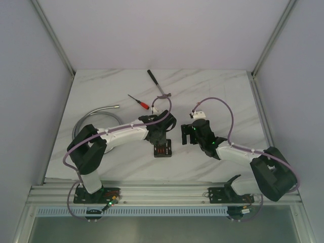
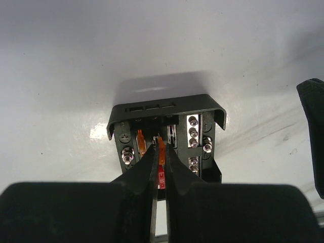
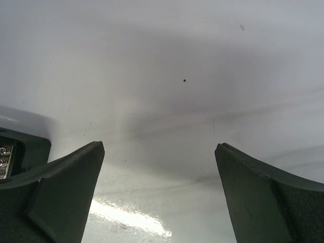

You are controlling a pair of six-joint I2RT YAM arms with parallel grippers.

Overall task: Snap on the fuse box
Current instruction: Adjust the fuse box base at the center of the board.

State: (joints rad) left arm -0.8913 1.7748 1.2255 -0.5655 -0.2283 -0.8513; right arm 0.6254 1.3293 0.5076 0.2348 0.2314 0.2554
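Found the fuse box (image 1: 162,150) lying flat on the table (image 1: 217,96) between the two arms, toward the near edge. Noted the left tool (image 2: 161,149) clamped on an orange fuse (image 2: 162,157) over the box's face. Noted the right tool (image 3: 159,152) spread wide, empty, just beside.

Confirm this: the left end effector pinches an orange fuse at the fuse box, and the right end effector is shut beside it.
One thing is wrong. The right end effector is open, not shut: the right wrist view shows its jaws wide apart with nothing between them. The rest holds: the left end effector pinches an orange fuse at the fuse box.
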